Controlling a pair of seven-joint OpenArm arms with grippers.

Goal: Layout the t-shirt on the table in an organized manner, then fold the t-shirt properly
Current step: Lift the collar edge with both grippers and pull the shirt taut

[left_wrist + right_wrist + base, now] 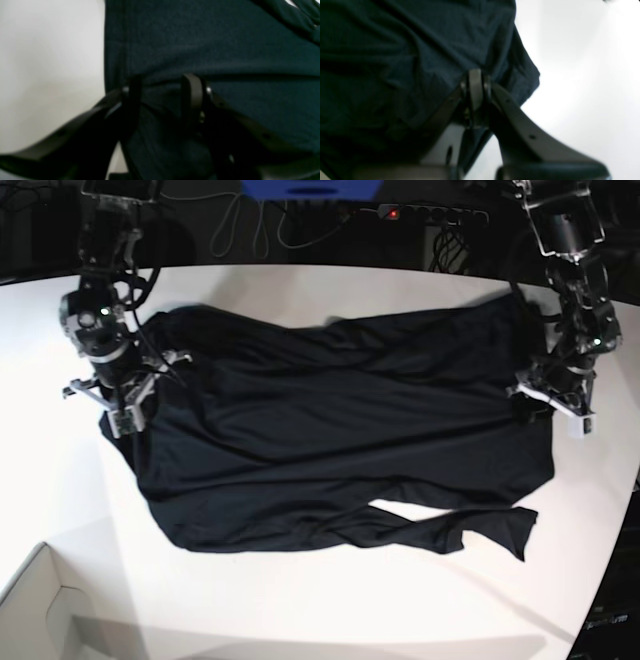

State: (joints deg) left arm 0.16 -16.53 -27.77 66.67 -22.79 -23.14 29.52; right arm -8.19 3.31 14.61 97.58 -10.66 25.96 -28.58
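The black t-shirt [340, 430] lies spread out and wrinkled across the white table [300, 600], with one sleeve [470, 532] trailing at the front right. My right gripper [125, 405] is at the shirt's left edge. In the right wrist view the gripper [476, 75] has its fingers pressed together on a pinch of the shirt [395, 62]. My left gripper [540, 400] is at the shirt's right edge. In the left wrist view the gripper [162, 82] has its fingers apart, low over the shirt [225, 45], with cloth between them, next to bare table [50, 62].
A pale cardboard box corner [40, 610] sits at the front left. Cables and a power strip [430, 215] lie behind the table's far edge. The table's curved edge [625, 510] runs close to the shirt on the right.
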